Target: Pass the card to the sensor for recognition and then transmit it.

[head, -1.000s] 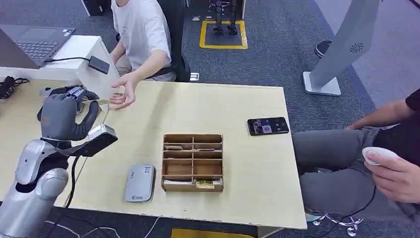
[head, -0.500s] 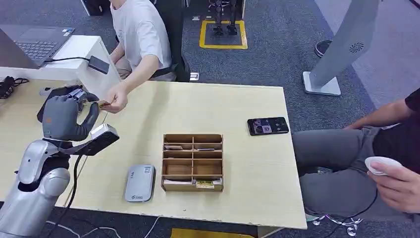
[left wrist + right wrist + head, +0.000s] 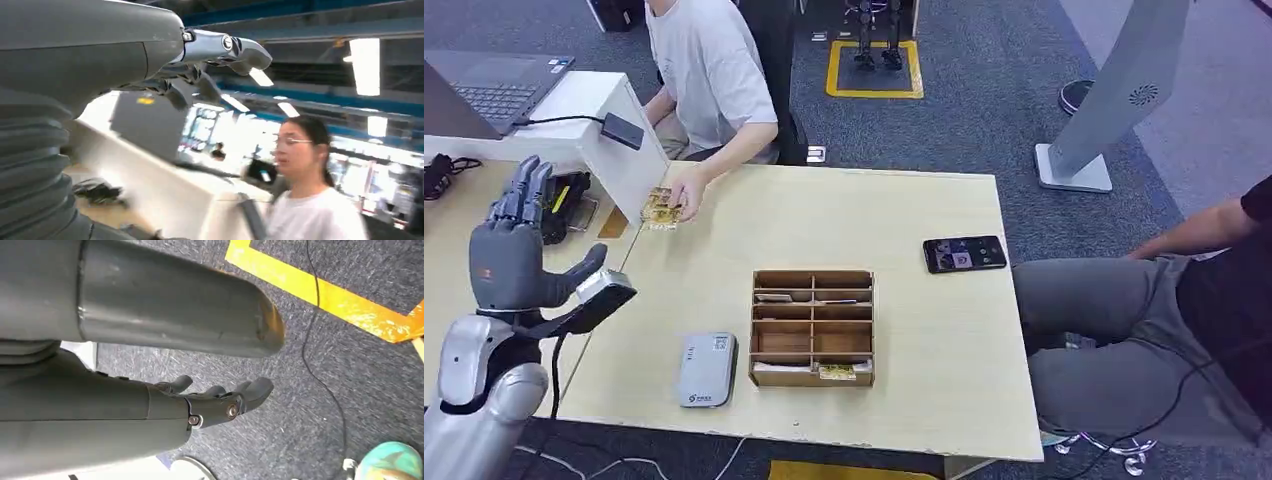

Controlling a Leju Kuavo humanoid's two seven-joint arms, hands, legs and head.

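Card with the person at the table's far left edge; both robot hands hold nothing.

One wooden organizer [image 3: 813, 327] sits mid-table, split into compartments: cards lie in the far row and in the near row, while the middle slots look bare. One grey sensor [image 3: 706, 369] lies just left of it near the front edge, and one phone [image 3: 965, 254] lies toward the right edge. The person's hand [image 3: 686, 192] rests on the card [image 3: 660, 208] at the far left edge. The left robot hand [image 3: 512, 250] is raised beyond the left edge, fingers spread wide. The right robot hand [image 3: 215, 402] hangs over carpet, fingers loosely apart.
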